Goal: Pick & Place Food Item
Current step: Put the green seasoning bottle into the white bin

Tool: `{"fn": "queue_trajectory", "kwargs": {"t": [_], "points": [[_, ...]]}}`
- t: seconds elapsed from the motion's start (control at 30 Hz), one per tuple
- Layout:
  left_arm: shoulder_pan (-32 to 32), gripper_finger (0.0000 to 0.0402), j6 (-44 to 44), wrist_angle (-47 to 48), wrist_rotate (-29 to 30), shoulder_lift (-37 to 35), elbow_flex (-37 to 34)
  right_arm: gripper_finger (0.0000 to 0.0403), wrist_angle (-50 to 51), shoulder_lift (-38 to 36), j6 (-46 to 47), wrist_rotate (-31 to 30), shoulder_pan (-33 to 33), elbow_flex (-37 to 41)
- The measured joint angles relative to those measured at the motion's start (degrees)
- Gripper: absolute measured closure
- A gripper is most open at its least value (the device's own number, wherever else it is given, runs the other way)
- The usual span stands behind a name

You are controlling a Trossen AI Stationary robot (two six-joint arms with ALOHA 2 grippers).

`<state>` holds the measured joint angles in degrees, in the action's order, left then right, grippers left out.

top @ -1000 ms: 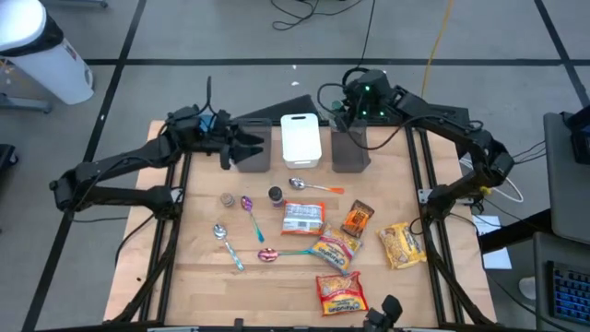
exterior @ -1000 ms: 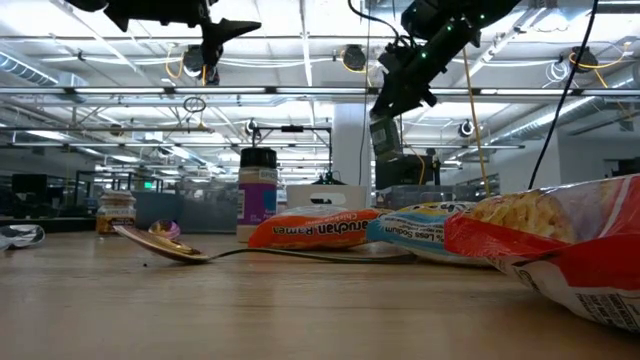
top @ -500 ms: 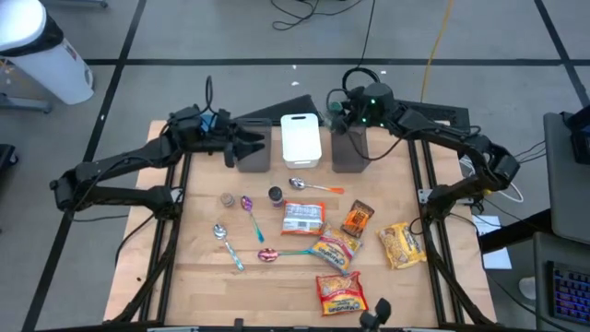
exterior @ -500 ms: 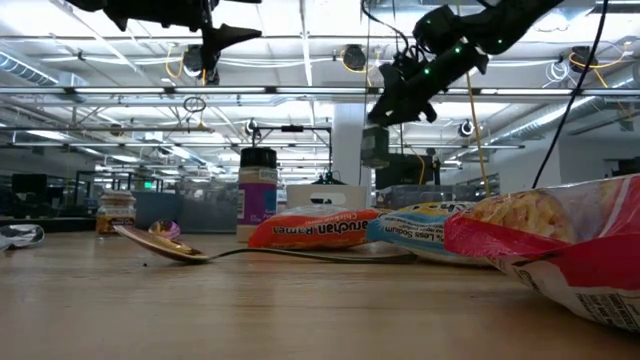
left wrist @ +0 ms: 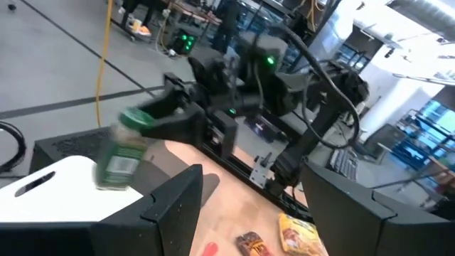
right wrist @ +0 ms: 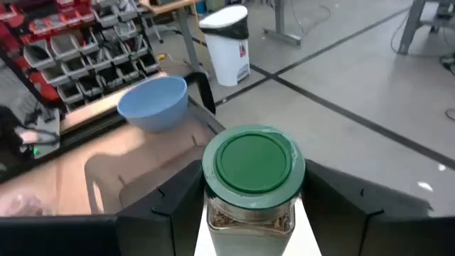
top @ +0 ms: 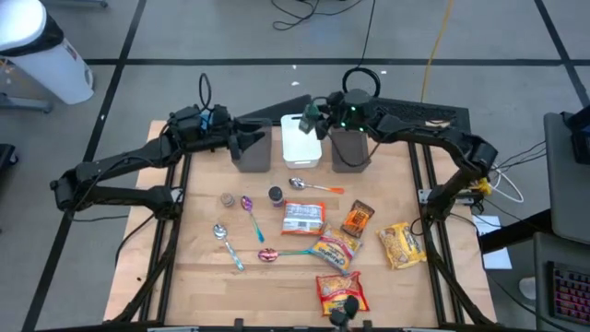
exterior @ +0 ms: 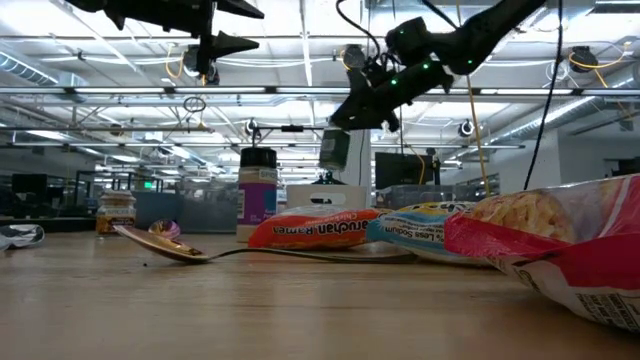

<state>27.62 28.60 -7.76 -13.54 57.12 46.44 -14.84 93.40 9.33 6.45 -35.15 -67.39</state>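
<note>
A glass jar with a green lid [right wrist: 254, 160] hangs above the white bin [top: 300, 146] at the table's far middle, with my right gripper [top: 318, 118] shut on it. The jar also shows in the low view [exterior: 334, 150] and in the left wrist view [left wrist: 121, 151]. My left gripper [top: 251, 140] hovers above the left grey bin [top: 254, 159]. Its fingers [left wrist: 178, 210] stand open with nothing between them. My right gripper pinches the jar's glass body [right wrist: 215, 213] just below the green lid, one finger [right wrist: 178, 206] on each side. It comes from the table's right side, slanting slightly down. The jar is lifted clear over the white bin and stands roughly upright, lid up.
A second grey bin [top: 350, 155] stands right of the white one. Nearer on the board lie ramen packets [top: 302, 218], snack bags [top: 401, 245], spoons [top: 251, 212] and small jars [top: 276, 195]. A blue bowl [right wrist: 153, 103] shows beyond the table.
My right gripper has carried the jar toward the table's left, from over the right grey bin to over the white bin. It has sunk a little and tipped somewhat closer to level. The jar stays clear and held. My left gripper has turned slightly in place.
</note>
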Motion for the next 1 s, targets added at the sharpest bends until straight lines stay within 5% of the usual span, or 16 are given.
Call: {"fn": "queue_trajectory", "kwargs": {"t": [0.37, 1.0], "points": [[0.0, 0.0156, 0.2, 1.7, -1.7, 0.0, 0.0, 0.0209, 8.1, 11.0, -4.2, 5.8, 0.0, -13.5], [-0.7, 0.0156, -0.9, 3.7, -0.9, 0.0, 0.0, 0.0209, 2.9, 15.6, -4.6, 2.6, 1.5, -13.6]]}}
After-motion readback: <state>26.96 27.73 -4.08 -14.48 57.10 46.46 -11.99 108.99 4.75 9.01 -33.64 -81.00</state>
